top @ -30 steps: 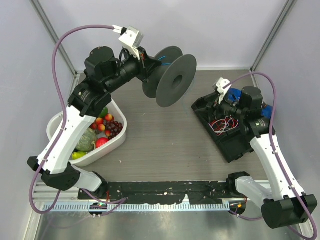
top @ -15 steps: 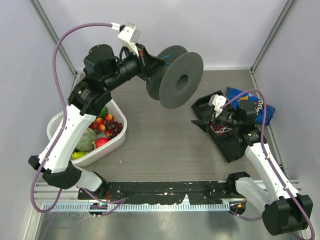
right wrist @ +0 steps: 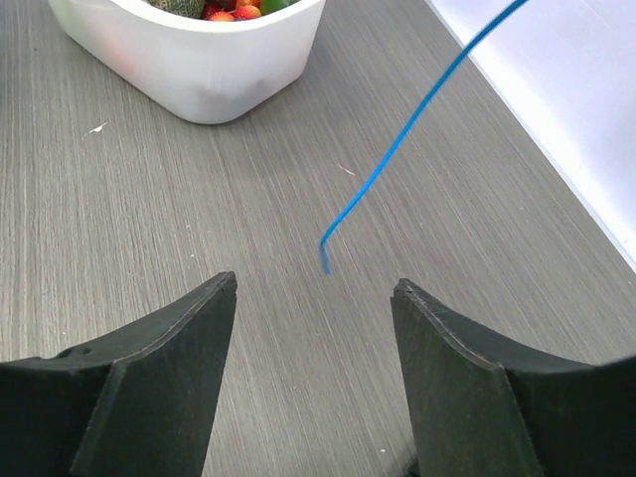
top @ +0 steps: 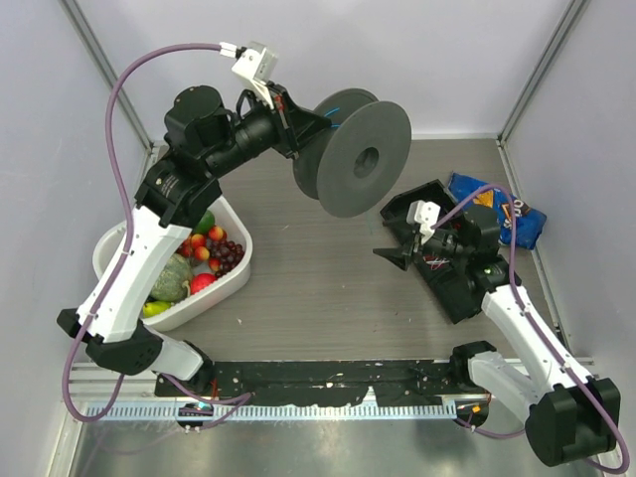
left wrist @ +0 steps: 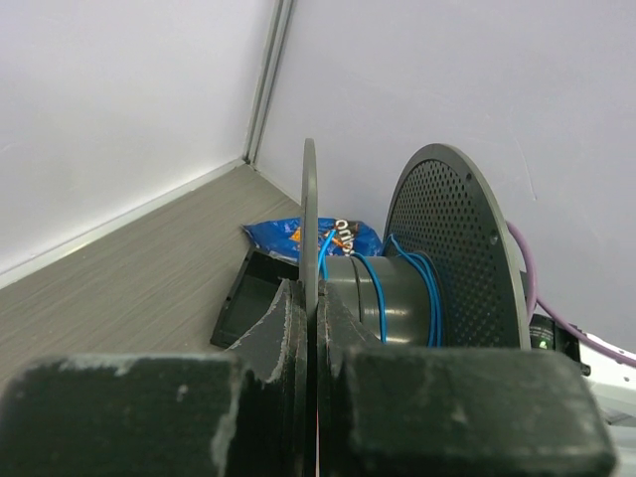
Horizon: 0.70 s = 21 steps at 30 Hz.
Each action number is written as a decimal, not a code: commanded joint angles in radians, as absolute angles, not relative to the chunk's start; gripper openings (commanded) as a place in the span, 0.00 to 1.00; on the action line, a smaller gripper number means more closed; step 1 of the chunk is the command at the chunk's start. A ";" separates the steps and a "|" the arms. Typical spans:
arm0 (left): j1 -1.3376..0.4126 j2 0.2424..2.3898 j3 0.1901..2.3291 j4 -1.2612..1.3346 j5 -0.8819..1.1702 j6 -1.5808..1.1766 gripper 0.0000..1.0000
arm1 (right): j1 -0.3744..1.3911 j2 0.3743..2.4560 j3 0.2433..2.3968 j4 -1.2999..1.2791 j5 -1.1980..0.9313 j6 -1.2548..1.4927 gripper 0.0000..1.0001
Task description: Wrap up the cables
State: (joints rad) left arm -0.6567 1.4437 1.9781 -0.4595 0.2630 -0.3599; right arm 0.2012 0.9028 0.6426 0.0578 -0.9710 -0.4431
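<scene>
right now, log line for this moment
left hand shut on spool | right hand open, empty | blue cable end loose, ahead of it

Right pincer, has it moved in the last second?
Yes. The right pincer has swung left and nearer, from the black tray's far end beside the blue bag to its left edge.

table (top: 318, 283): grey woodgrain | on it: white tub (top: 221, 290), black tray (top: 459, 296), blue bag (top: 523, 221)

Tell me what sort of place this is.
Probably a robot lab test cell: pale walls in a metal frame, two arms bolted at the grey wood-grain table edge, and props: a dark grey spool of thin blue cable, a white tub of fruit.
</scene>
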 commanded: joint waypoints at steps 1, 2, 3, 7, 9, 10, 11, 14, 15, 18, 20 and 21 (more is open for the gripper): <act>-0.641 1.431 2.023 -0.316 0.287 -0.409 0.00 | 0.218 0.933 0.661 0.149 -0.971 -0.450 0.67; -0.638 1.433 2.023 -0.314 0.291 -0.416 0.00 | 0.222 0.940 0.661 0.155 -0.963 -0.443 0.66; -0.638 1.436 2.022 -0.311 0.293 -0.419 0.00 | 0.227 0.943 0.661 0.166 -0.960 -0.439 0.63; -0.634 1.431 2.017 -0.304 0.298 -0.429 0.00 | 0.242 0.953 0.649 0.209 -0.942 -0.413 0.54; -0.629 1.431 2.016 -0.301 0.298 -0.436 0.00 | 0.250 0.950 0.644 0.216 -0.936 -0.408 0.49; -0.627 1.431 2.014 -0.299 0.301 -0.439 0.00 | 0.253 0.951 0.643 0.221 -0.933 -0.408 0.43; -0.624 1.431 2.011 -0.298 0.299 -0.442 0.00 | 0.259 0.953 0.643 0.222 -0.928 -0.407 0.40; -0.612 1.430 2.000 -0.290 0.298 -0.449 0.00 | 0.265 0.953 0.638 0.227 -0.920 -0.403 0.29; -0.609 1.430 1.999 -0.288 0.298 -0.456 0.00 | 0.265 0.953 0.640 0.227 -0.919 -0.402 0.26; -0.595 1.430 1.993 -0.282 0.304 -0.479 0.00 | 0.268 0.956 0.637 0.232 -0.913 -0.394 0.22; -0.588 1.430 1.987 -0.276 0.305 -0.486 0.00 | 0.276 0.957 0.634 0.242 -0.899 -0.382 0.30; -0.586 1.428 1.982 -0.275 0.308 -0.489 0.00 | 0.276 0.957 0.635 0.242 -0.887 -0.380 0.35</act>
